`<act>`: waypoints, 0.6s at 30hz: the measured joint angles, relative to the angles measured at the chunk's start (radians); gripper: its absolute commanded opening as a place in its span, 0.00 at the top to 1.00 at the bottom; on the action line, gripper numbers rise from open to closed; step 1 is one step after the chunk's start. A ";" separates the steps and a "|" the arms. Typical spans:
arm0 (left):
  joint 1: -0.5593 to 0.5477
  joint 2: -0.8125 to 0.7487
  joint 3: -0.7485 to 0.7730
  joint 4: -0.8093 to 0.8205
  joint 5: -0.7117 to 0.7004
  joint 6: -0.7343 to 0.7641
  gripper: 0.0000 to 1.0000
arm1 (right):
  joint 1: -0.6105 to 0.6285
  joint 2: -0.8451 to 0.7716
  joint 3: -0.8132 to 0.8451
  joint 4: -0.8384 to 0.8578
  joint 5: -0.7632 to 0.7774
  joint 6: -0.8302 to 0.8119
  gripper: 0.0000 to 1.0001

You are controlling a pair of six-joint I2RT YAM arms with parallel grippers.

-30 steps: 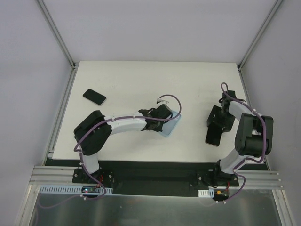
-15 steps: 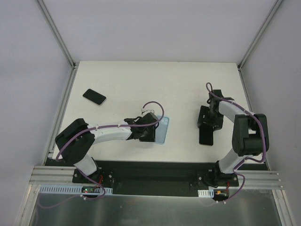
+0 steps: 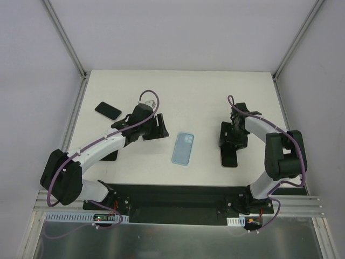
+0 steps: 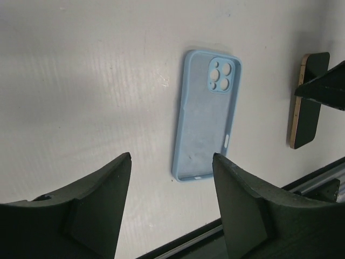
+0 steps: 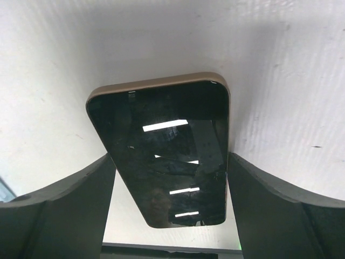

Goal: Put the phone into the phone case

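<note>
left gripper (image 4: 170,199) has let go of the light blue silicone phone case (image 3: 183,148), jaws apart, and pulled back toward the table's left edge. case now lies flat near the front edge. right gripper (image 5: 170,178) straddles the gold-edged black phone (image 3: 229,155), gripping it.

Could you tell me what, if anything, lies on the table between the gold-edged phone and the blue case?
Nothing visible does. Only bare table separates the phone under the right gripper from the blue case, which lies flat with its hollow side up.
</note>
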 measured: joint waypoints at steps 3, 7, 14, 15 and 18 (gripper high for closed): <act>0.030 -0.001 0.015 -0.019 0.020 0.027 0.43 | 0.006 -0.001 0.001 0.002 -0.023 0.018 0.46; 0.033 0.038 0.019 -0.029 0.057 0.029 0.45 | 0.010 0.005 0.010 0.003 -0.055 0.051 0.46; 0.032 0.146 0.014 -0.003 0.142 0.018 0.62 | 0.036 0.014 0.024 0.021 -0.178 0.096 0.47; 0.029 0.154 0.012 0.004 0.152 0.018 0.62 | 0.041 0.014 0.024 0.023 -0.201 0.101 0.47; 0.007 0.182 0.009 0.032 0.175 0.006 0.64 | 0.051 0.014 0.024 0.029 -0.251 0.118 0.48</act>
